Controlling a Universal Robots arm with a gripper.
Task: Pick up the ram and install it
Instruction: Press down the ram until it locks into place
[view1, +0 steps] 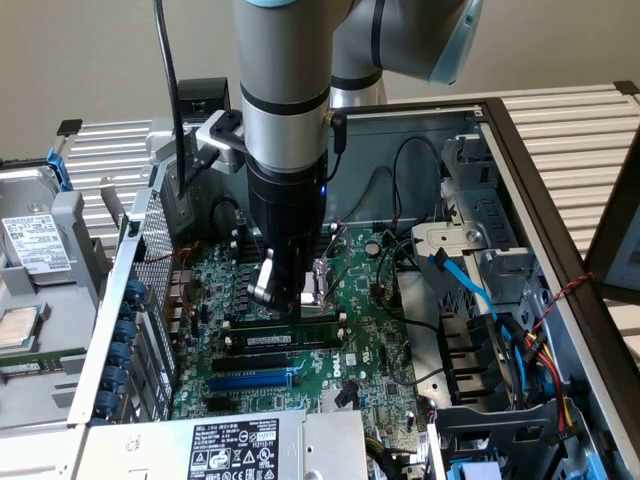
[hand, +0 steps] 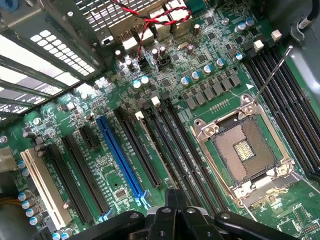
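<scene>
The ram (view1: 283, 339), a narrow green stick with a small white label, stands along one of the long black slots (view1: 262, 361) on the motherboard (view1: 375, 345), just behind the blue slot (view1: 250, 381). My gripper (view1: 283, 300) hangs low over the slots directly behind the ram, with its tip close above the board. In the wrist view the fingertips of the gripper (hand: 175, 200) meet in the middle with nothing between them. Beyond them run the black slots (hand: 182, 155) and the blue slot (hand: 120, 155).
The open CPU socket (hand: 243, 150) with its metal frame lies beside the memory slots. Black and blue cables (view1: 470, 285) hang at the exterior view's right. Red and black wires (hand: 150, 22) cross the board's far edge. The power supply (view1: 235, 445) and case walls (view1: 120, 300) hem in the board.
</scene>
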